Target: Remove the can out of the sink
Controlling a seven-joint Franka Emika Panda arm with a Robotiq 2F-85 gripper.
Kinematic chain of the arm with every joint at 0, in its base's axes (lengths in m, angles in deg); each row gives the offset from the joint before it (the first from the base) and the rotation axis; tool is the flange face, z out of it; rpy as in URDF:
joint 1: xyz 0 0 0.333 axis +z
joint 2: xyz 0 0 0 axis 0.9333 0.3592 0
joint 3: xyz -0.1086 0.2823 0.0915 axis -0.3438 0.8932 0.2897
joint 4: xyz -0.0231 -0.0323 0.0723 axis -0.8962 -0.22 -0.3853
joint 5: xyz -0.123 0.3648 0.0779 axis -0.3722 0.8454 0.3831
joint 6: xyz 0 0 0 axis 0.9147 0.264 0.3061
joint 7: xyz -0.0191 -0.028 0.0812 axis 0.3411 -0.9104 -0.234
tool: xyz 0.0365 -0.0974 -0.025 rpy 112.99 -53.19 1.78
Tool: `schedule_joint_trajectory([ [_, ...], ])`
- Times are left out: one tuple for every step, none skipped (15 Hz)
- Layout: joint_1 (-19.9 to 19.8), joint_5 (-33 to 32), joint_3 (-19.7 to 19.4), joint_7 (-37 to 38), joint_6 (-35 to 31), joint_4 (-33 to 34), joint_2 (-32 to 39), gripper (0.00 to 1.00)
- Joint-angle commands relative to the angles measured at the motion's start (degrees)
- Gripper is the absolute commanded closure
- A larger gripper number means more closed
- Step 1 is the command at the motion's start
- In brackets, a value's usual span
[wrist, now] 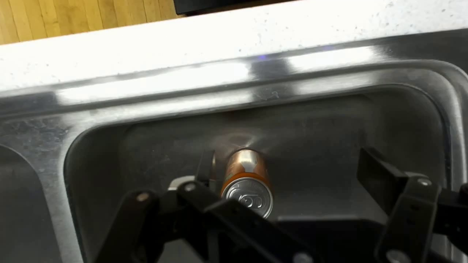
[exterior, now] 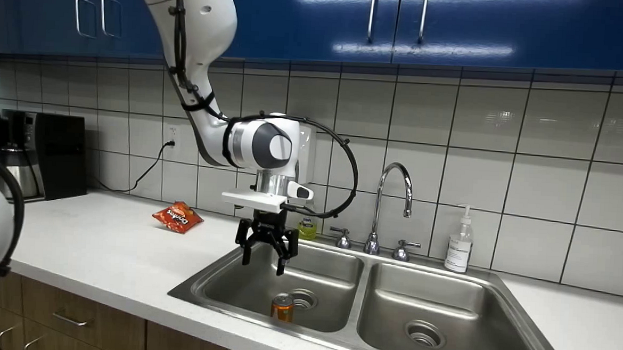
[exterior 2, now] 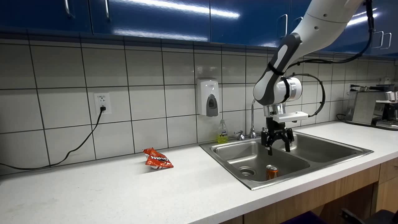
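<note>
An orange can (exterior: 282,308) with a silver top stands upright in a basin of the steel sink (exterior: 359,300), close to the drain and the front wall. It also shows in an exterior view (exterior 2: 271,172) and in the wrist view (wrist: 247,179), where a gripper linkage covers part of its lid. My gripper (exterior: 263,267) is open and empty above that basin, clear of the can, in both exterior views (exterior 2: 279,152). In the wrist view the fingers (wrist: 287,168) are wide apart and the can appears between them, nearer the left finger.
A faucet (exterior: 376,216) stands behind the sink. Dish soap (exterior 2: 222,134) and a pump bottle (exterior: 458,249) stand along the back rim. A red chip bag (exterior: 178,217) lies on the white counter (exterior: 105,244) beside the sink. A wall dispenser (exterior 2: 207,96) hangs behind.
</note>
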Motion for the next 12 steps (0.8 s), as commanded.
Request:
schedule_joint_trajectory([
  [-1.5, 0.5, 0.4, -2.6, -2.5, 3.3, 5.7, 0.00],
  [-1.7, 0.7, 0.5, -3.0, -3.3, 3.8, 7.1, 0.00],
  [-1.9, 0.8, 0.6, -3.2, -4.1, 4.2, 8.3, 0.00],
  [-2.3, 1.3, 0.9, -4.0, -4.7, 4.7, 9.5, 0.00],
  [-2.6, 1.7, 1.1, -4.5, -5.2, 5.2, 10.7, 0.00],
  [-2.9, 2.1, 1.2, -5.1, -5.9, 5.7, 12.0, 0.00],
  [-3.1, 2.2, 1.3, -5.4, -6.4, 6.2, 13.0, 0.00],
  [-3.5, 2.7, 1.6, -6.0, -7.2, 6.6, 14.0, 0.00],
  [-3.7, 3.0, 1.8, -6.5, -7.8, 7.1, 14.9, 0.00],
  [-4.0, 3.4, 2.1, -7.1, -8.5, 7.5, 15.7, 0.00],
  [-4.3, 3.7, 2.4, -7.5, -9.0, 7.9, 16.4, 0.00],
  [-4.5, 4.0, 2.6, -7.8, -9.4, 8.3, 17.0, 0.00],
])
